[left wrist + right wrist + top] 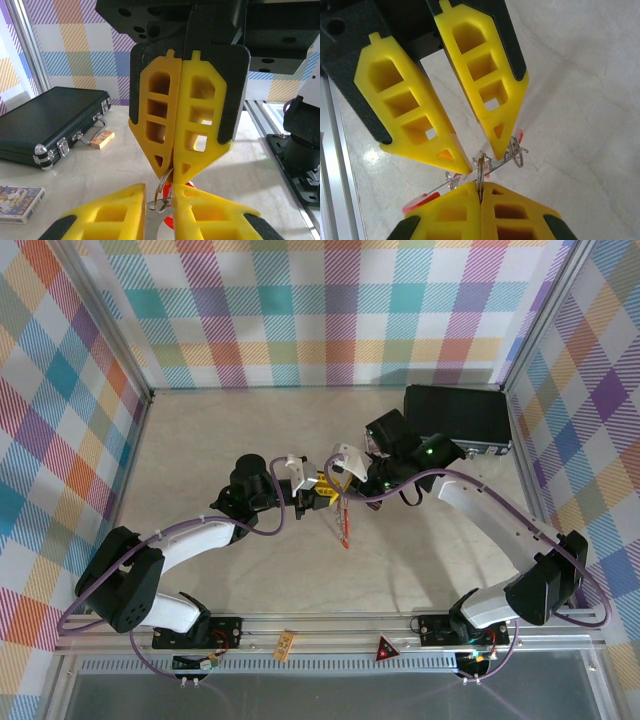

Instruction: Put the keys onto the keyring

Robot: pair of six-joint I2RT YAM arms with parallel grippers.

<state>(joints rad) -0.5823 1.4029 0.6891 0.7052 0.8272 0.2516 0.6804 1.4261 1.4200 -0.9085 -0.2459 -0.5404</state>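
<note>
keyring (480,172): thin metal ring, seen edge-on, held above the table (240,430) near its middle, where the two arms meet. a thin wire crosses it at a slant, with smaller wire loops (518,152) hanging off to each side.

keys (345,528): small red tags. from above they hang as a red strip just below the meeting grippers. in the right wrist view one red tag (419,204) shows low on the left and a sliver of another beside the upper finger.

right gripper (481,187): fingers pressed together, pinching the keyring at their tips. in the left wrist view it (175,176) points down with the ring hanging from its tip.

left gripper (481,163): fingers a narrow gap apart, tips on either side of the keyring. whether they touch the ring cannot be told. in its own view (159,188) the ring sits in the gap.

black case (455,418): closed, with metal latches and a handle, far right of the table, well apart from the grippers.

small box (102,139): tan, lying just beside the case handle.

picture card (19,202): flat on the table, near the case.

red triangle (386,648) and small orange tag (285,644): on the near rail between the arm bases.
</note>
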